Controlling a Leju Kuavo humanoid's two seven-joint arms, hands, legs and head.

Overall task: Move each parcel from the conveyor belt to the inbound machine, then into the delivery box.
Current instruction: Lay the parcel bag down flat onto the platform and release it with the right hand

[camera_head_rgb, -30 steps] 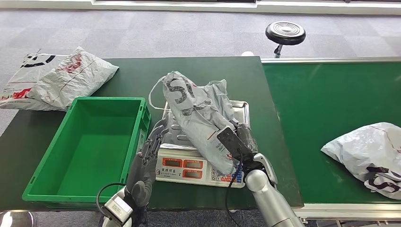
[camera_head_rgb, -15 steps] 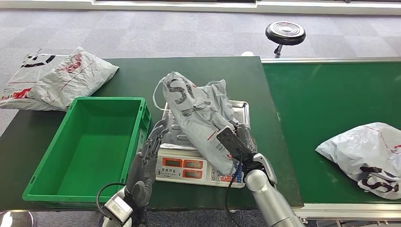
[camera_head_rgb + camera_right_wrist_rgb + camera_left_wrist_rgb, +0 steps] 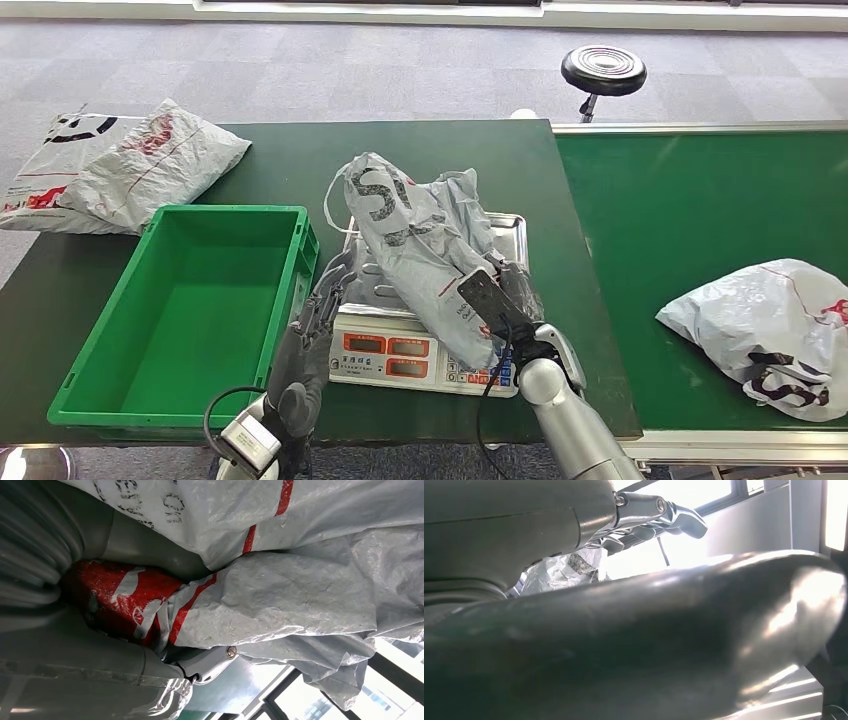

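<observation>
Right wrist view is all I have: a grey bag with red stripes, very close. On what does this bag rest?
Observer: The bag lies on the scale, and the right hand grips its near end.
Operator: Where is the left hand?
Observer: The left hand is at the scale's left edge, beside the green box, with its fingers apart.
Operator: Is another parcel there?
Observer: Yes, a second bag lies on the conveyor belt.

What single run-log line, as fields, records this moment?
stage: weighing | right hand: holds grey parcel on scale | left hand: beside scale | green crate: empty | second parcel: on conveyor belt
</observation>
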